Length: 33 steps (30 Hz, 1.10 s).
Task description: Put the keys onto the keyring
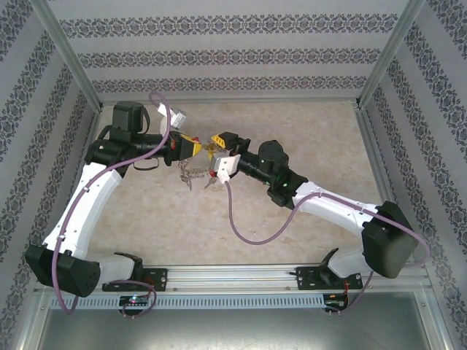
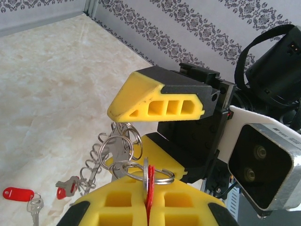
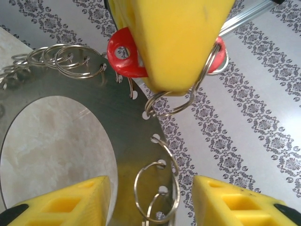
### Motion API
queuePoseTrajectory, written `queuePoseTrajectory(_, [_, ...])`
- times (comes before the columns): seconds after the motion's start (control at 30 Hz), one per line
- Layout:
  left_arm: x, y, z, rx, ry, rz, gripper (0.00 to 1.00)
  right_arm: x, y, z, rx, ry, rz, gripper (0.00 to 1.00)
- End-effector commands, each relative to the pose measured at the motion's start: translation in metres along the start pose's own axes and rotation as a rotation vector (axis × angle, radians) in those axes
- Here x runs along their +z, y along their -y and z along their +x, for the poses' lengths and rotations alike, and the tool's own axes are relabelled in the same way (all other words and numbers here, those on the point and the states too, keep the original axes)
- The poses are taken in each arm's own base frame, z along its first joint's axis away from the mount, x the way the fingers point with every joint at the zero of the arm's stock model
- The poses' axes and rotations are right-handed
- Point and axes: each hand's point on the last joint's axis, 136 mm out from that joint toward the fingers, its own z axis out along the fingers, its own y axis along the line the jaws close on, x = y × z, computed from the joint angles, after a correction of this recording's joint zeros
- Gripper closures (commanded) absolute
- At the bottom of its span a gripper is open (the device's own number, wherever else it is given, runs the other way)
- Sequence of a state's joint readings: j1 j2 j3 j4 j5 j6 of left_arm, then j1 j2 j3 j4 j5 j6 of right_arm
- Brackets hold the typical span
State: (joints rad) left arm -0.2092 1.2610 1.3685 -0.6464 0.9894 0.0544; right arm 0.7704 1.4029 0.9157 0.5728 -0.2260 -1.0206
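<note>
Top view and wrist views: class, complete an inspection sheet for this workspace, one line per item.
Surface: pale marbled table.
Job's things: keyring held off the table, small rings along its edge; one red key clamped; two spare keys lie on the table.
Clutter: nothing seen.
Grippers: left gripper shut on the red key; right gripper open around one small ring.
Cables: purple cables loop along both arms.
Surroundings: patterned walls.
</note>
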Motion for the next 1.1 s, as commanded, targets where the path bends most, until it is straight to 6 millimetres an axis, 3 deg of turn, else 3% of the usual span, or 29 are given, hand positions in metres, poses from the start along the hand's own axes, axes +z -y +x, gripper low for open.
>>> queuePoseTrajectory(0.0, [-0.0117,0.0192,-0.0208,0.069,0.059,0.012,1.0,-0.0058,0.0145,-0.0179,-0.011,0.048,0.028,0.49])
queuePoseTrajectory(0.2, [-0.0112,0.0187,-0.0221,0.066,0.062,0.012,1.0,-0.0075,0.0144,-0.0197,-0.016,0.05,0.017,0.5])
queuePoseTrajectory(0.43, [-0.0106,0.0189,-0.0228,0.065,0.062,0.015,1.0,-0.0085,0.0148,-0.0173,-0.015,0.035,0.01,0.68])
queuePoseTrajectory(1.07, [-0.0112,0.0178,-0.0216,0.067,0.059,0.004,1.0,-0.012,0.011,-0.0209,-0.004,0.051,-0.023,0.55])
